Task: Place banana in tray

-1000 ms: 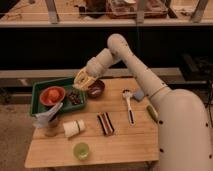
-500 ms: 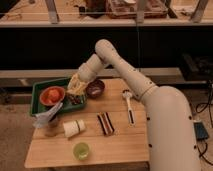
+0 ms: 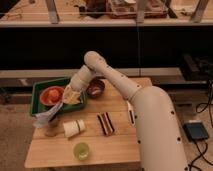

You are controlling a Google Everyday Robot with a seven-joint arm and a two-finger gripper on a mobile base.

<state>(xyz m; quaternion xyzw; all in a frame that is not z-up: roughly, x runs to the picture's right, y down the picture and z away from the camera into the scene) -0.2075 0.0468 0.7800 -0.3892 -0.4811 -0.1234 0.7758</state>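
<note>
i have the gripper (image 3: 71,95) out at the left end of the arm (image 3: 112,80), hanging over the right part of the tray (image 3: 37,90), which sits at the far left corner of the table (image 3: 120,145). the banana (image 3: 70,97) shows as a pale yellow shape right at the gripper's tip, so i judge it is pinched there, though i can't make out the fingers well enough to say how they stand. what the next move turns on is simple: the banana is above the tray, inside its right rim, not past it, so the way to go is straight down rather than sideways. its long axis seems to run roughly left to right, a bit tilted, but it merges with the gripper and i can't be sure.

inside the tray, to the left of the banana, sits an orange-red round object (image 3: 52,95), near but not clearly touching. just right of the tray, on the table, stands the dark red bowl (image 3: 95,88). i can't tell whether the banana already rests on the tray floor or hangs just above it; the gripper hides its underside and the near rim is partly covered by a pale crumpled thing (image 3: 48,116).
</note>
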